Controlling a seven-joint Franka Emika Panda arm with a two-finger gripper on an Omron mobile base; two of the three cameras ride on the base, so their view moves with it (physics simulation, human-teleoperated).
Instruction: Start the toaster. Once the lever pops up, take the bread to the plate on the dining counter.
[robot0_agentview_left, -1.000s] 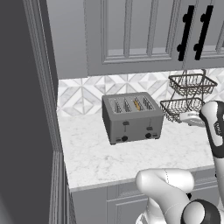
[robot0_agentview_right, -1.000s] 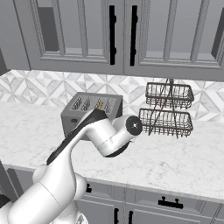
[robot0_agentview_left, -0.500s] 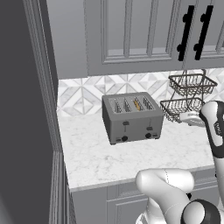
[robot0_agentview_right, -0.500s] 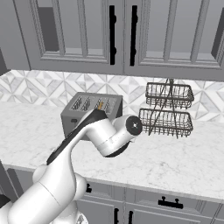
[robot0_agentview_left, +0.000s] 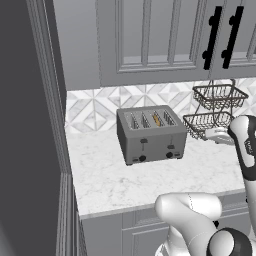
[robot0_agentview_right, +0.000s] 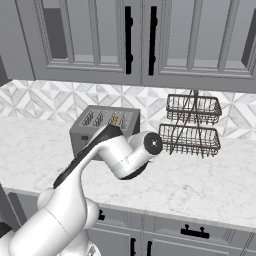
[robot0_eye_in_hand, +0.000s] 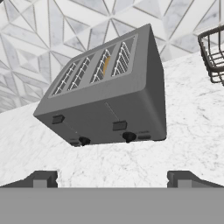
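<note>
The toaster (robot0_agentview_left: 151, 134) is seen standing on the marble countertop (robot0_agentview_left: 115, 180) against the tiled backsplash (robot0_agentview_left: 95, 107), under grey cabinets (robot0_agentview_left: 145, 42), with a two-tier wire basket (robot0_agentview_left: 215, 110) just beside it. In the hand view it is framed ahead of the gripper (robot0_eye_in_hand: 112, 178), tilted by the camera's roll, its front face turned toward the hand.

The bread (robot0_eye_in_hand: 105, 64) is found in one of the slots; only a thin tan edge shows above the top. In the left base view the same tan sliver (robot0_agentview_left: 157, 120) sits in the third slot from the left, and in the right base view it shows among the slots (robot0_agentview_right: 114, 120).

Two small dark levers are carried on the front face, and only the left one is seen high on its track, the right one (robot0_eye_in_hand: 119, 126) down just above its knob (robot0_eye_in_hand: 128, 137). From this it is judged that the toaster has been started.

The gripper is held with its fingers (robot0_eye_in_hand: 41, 178) spread wide and nothing between them. It is kept apart from the toaster, with bare marble showing between the fingertips and the front face.

The task is judged to be past its first step. The lever that serves the bread's slot is already pressed down. Now the pop-up is to be awaited, the bread lifted out, and the slice carried to the plate on the dining counter.
</note>
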